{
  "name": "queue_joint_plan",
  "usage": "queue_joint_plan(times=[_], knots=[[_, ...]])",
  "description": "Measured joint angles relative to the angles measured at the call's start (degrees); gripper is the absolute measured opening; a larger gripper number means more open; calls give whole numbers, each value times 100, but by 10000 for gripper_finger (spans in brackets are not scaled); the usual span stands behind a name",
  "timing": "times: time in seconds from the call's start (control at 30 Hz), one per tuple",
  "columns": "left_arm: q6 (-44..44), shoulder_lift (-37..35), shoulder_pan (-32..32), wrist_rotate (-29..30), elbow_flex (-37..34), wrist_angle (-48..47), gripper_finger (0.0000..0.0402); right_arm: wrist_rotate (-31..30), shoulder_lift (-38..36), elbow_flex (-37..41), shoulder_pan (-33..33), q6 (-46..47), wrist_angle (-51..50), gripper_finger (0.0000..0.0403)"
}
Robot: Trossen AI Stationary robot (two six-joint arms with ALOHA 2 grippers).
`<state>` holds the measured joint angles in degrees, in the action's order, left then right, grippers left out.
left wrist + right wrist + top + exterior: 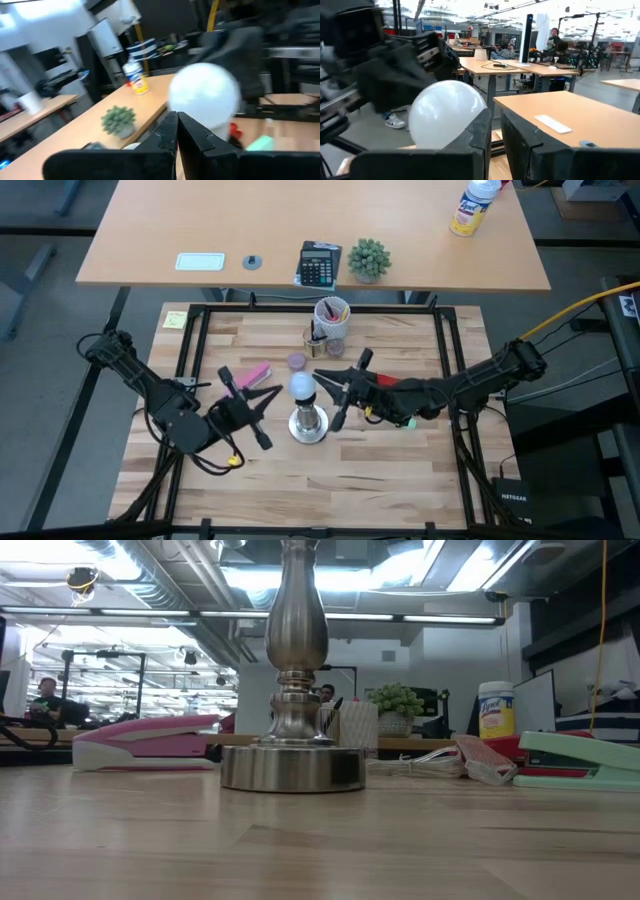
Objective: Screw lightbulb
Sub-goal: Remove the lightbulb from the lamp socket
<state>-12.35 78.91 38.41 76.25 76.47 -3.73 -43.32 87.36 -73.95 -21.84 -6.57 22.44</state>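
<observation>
**Bulb seated on stand, both arms close in**

The bulb (302, 387) sits atop the stand (308, 423) near the table's (400, 480) centre, apparently already in the socket. The right gripper (347, 392) lies at the bulb's 3 o'clock, its fingers (482, 131) nearly together; the bulb shows just beyond them, but I cannot tell whether they touch it. Judging by that, it is placed to twist the bulb. The left gripper (262, 405) is moving at the bulb's 8 o'clock, fingers (170, 132) pressed together on nothing, perhaps to steady the stand. A pink stapler (252, 375) lies at 10 o'clock, a purple cap (297, 361) at 12.
</observation>
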Motion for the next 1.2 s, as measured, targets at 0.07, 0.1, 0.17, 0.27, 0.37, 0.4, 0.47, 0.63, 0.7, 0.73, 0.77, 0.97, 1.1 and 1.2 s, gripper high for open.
queue_joint_plan(times=[0.07,0.1,0.17,0.27,0.37,0.4,0.47,0.63,0.7,0.73,0.77,0.97,1.1,1.2], knots=[[72,-1,0,286,0,14,1,-119,-35,0,-98,-157,0,48],[110,-2,0,400,0,17,1,-264,-55,0,-127,-245,9,48],[145,-1,-27,538,0,18,1,-483,-113,0,-206,-383,63,48],[145,-2,-100,561,0,14,1,-438,-165,0,-355,-436,72,48],[190,0,-262,563,0,13,1,-53,-165,0,-456,-441,48,48],[254,0,-327,561,0,12,1,73,-164,0,-463,-435,48,48],[332,-2,-461,464,0,14,1,318,-132,-2,-460,-397,78,48],[486,-2,-718,-340,0,3,1,334,-60,-2,-438,-389,4,48],[584,-2,-756,-476,0,-29,1,309,-32,-2,-437,-386,28,48],[595,-1,-756,-492,0,-43,1,263,-13,-2,-429,-384,25,48],[595,-2,-747,-507,0,-43,1,208,12,-2,-399,-380,19,48],[598,-2,-562,-476,0,-40,1,138,74,-2,-265,-358,7,48],[597,-6,-430,-410,0,-41,1,133,74,-2,-180,-227,24,48],[598,-15,-356,-410,2,-41,1,41,74,0,-175,-225,24,48]])
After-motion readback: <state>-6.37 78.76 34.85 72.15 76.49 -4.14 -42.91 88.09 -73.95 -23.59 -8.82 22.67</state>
